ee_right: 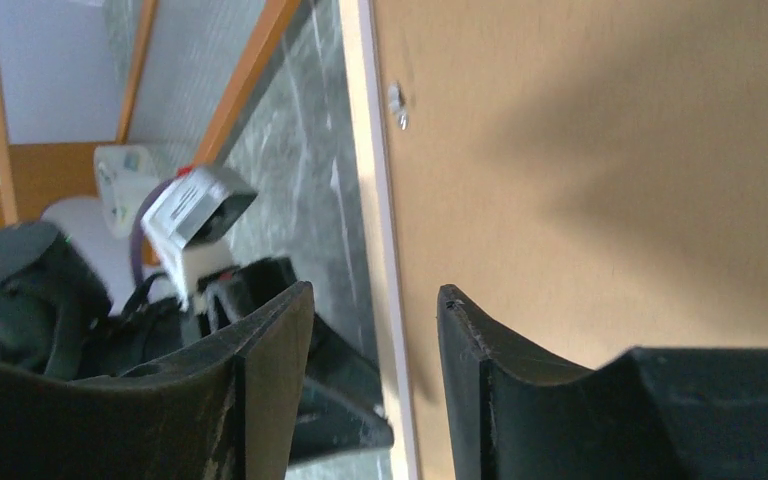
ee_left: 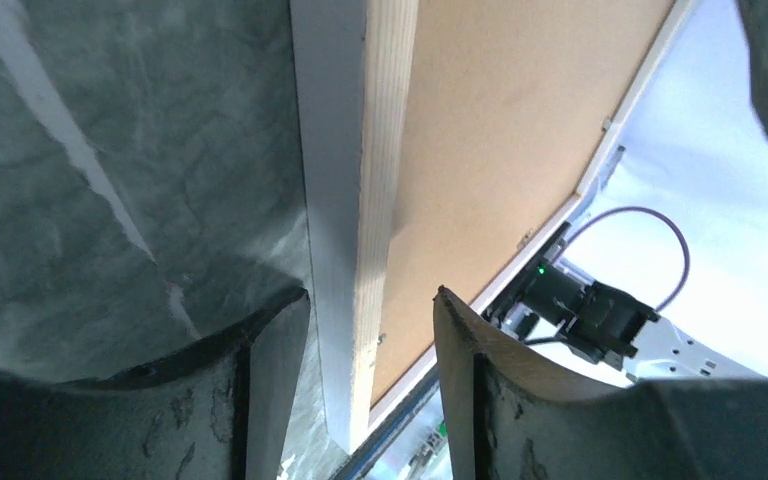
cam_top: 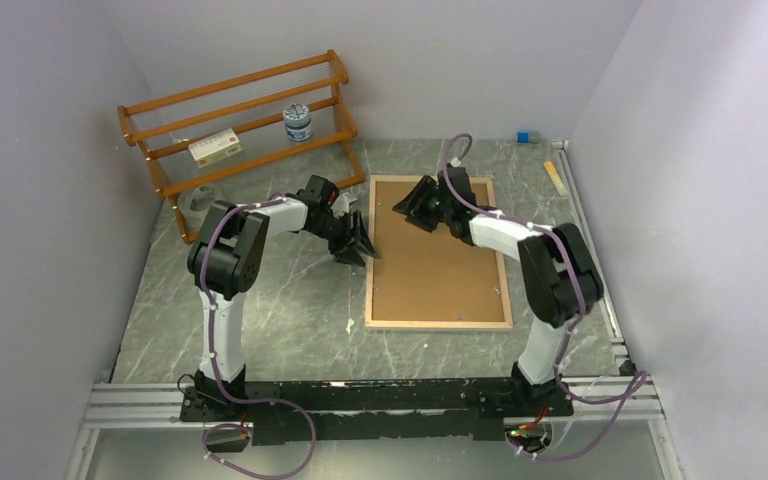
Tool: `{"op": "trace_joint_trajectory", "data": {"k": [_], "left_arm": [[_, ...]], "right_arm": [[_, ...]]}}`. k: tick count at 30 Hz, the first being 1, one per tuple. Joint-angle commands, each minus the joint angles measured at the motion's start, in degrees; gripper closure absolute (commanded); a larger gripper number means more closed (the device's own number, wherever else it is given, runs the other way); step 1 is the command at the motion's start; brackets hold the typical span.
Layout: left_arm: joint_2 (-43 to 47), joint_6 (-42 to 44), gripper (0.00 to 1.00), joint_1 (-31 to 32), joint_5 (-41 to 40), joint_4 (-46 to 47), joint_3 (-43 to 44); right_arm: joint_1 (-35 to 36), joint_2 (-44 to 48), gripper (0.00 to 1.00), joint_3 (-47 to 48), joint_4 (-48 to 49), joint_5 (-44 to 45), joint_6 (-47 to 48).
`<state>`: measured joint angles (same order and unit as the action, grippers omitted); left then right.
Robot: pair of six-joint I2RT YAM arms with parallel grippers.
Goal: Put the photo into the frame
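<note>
On the green marbled table [cam_top: 280, 300], the frame [cam_top: 438, 324] lies back side up, its brown backing board [cam_top: 440, 270] filling the pale wood rim. My left gripper [cam_top: 358, 243] sits at the frame's left edge, jaws parted and straddling the rim without clamping it. My right gripper [cam_top: 410, 208] is over the board's far left part, jaws likewise apart, holding nothing. An orange-brown rack [cam_top: 240, 120] stands at the table's far left, its right end close beside the frame.
</note>
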<state>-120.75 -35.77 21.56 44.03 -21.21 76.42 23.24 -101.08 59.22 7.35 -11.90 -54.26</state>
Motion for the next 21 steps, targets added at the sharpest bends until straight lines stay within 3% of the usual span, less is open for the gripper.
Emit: {"op": "trace_joint_trajectory", "data": {"k": [1,6,12,21], "left_arm": [[-2.6,4.4,0.44,-0.3,-14.4,-1.1,1.6],[-3.5,5.4,0.53,-0.5,-17.9,0.0,3.6],[-6.6,7.7,0.64,-0.6,-16.9,-2.1,6.6],[-8.2,8.0,0.67,-0.6,-14.6,-2.1,6.4]], "right_arm": [[-1.5,-8.3,0.49,9.5,1.7,-1.7,4.3],[-1.5,-18.2,0.54,20.2,1.4,-2.5,6.1],[-1.0,-25.8,0.58,26.4,2.1,-3.5,5.7],[0.1,-32.0,0.6,30.5,1.8,-8.8,8.9]]}}
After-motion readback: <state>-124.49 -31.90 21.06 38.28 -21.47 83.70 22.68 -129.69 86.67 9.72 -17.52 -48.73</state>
